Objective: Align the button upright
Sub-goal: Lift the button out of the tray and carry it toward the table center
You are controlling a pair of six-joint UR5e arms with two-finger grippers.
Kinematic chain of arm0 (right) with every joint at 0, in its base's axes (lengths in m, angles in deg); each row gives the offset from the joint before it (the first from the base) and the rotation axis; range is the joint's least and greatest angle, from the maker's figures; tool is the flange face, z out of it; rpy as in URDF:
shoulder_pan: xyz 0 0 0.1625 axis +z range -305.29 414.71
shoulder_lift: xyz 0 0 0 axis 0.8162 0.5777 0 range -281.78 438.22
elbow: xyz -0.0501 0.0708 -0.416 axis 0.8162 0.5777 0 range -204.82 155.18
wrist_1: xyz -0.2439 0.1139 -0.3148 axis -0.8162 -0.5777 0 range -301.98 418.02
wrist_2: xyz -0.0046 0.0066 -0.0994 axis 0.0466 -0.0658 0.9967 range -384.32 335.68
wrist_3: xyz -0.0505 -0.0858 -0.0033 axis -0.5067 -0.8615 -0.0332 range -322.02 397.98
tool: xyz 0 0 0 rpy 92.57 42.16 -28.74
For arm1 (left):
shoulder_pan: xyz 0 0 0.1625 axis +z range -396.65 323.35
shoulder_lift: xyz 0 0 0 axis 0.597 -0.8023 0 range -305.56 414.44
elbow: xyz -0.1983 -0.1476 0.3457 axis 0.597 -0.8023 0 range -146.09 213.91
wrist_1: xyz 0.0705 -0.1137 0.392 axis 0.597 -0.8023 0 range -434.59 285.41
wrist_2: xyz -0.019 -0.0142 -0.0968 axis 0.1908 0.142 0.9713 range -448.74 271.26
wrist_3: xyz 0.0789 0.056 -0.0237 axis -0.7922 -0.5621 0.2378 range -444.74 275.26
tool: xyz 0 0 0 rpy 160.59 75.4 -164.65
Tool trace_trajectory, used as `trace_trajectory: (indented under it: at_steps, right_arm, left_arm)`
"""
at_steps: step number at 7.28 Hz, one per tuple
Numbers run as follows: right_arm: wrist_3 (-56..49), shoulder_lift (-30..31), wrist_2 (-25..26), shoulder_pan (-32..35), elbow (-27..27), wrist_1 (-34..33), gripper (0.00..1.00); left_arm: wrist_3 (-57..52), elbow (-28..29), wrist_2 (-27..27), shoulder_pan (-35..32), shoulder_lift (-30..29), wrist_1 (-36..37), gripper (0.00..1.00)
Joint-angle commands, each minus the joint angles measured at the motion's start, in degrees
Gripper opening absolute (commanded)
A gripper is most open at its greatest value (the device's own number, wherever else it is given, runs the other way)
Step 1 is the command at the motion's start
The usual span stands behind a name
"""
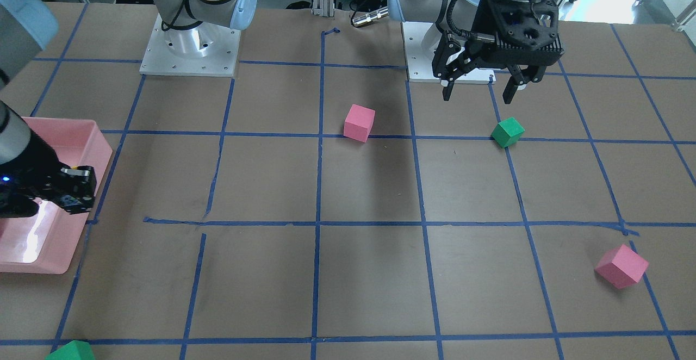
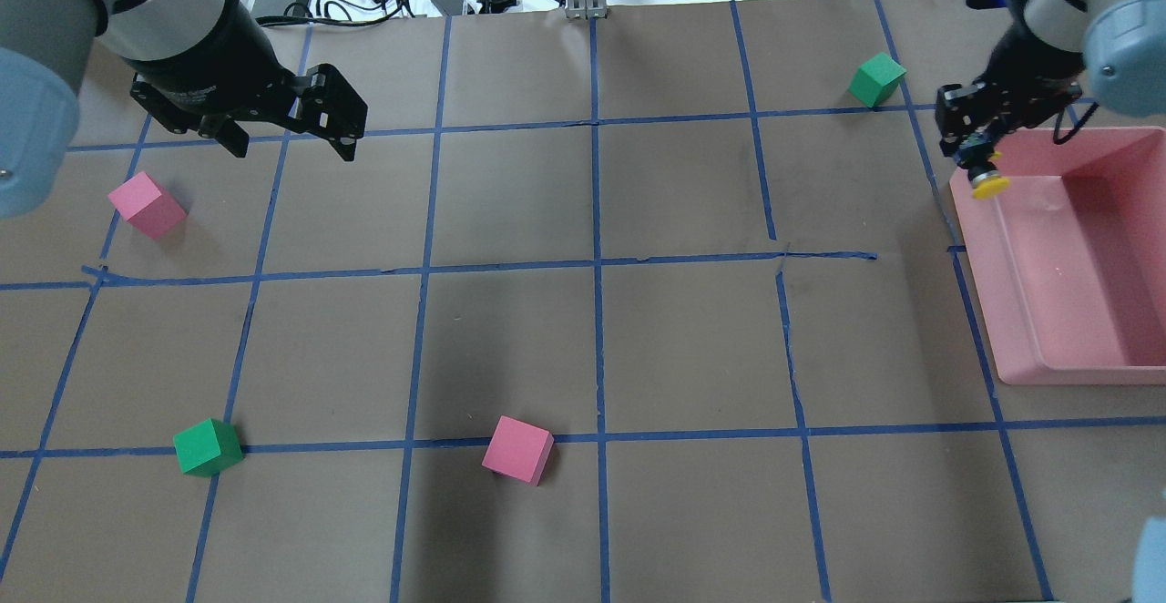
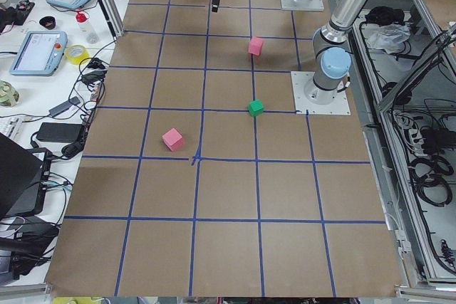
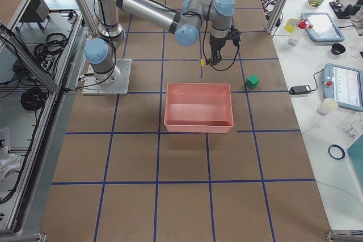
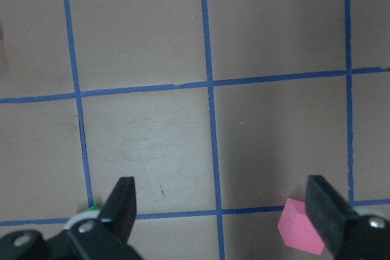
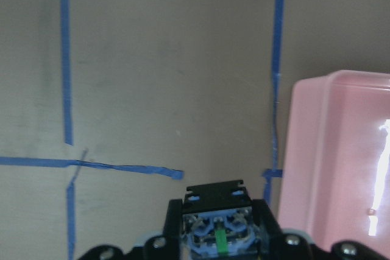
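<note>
Button: the right fingers [image 6: 263,223] are closed on the button [image 2: 988,185], holding it in the air near the right edge of the surface [image 2: 683,339], in its far half. It hangs just outside the inner wall of the bin [image 2: 993,293].
Pose: my right wrist view shows the blue-grey base block between the fingers, so I judge that the yellow cap points away from the wrist and downward.
Left fingers: the left fingers [image 5: 122,202] are spread wide with nothing between them. They hover near the robot-side edge, in the left half.
Step in hand: I read this as carrying the button to a place where it can stand.
Doing it well: I would move clear of the bin rim to bare surface first. Lowering it as held would land it on its cap, so I would turn the wrist, or lay it down and regrasp, until the base faces down. I would put the base flat on the surface before loosening, then part the fingers slowly, as the broad cap looks likely to tip it.
Hidden: the wrist view shows no cap, and the overhead view shows only part of the base.
Hard to make out: from the front the arm covers all but a yellow sliver and part of the blue base. I cannot tell whether the cap touches the bin rim, or how far the button tilts.
</note>
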Motion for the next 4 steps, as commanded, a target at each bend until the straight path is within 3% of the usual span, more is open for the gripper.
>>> trace_trajectory:
  at_steps: [1,4]
  right_arm:
    - [17.0,-1.85,-2.61,11.96,-0.27,-3.11,0.01]
    - [30.69,-8.27,-3.6,25.86,0.08,-14.43,0.0]
  left_arm:
    - [0.0,-0.02,0.06,0.0,0.01,0.0,1.0]
    - [0.0,-0.02,0.06,0.0,0.01,0.0,1.0]
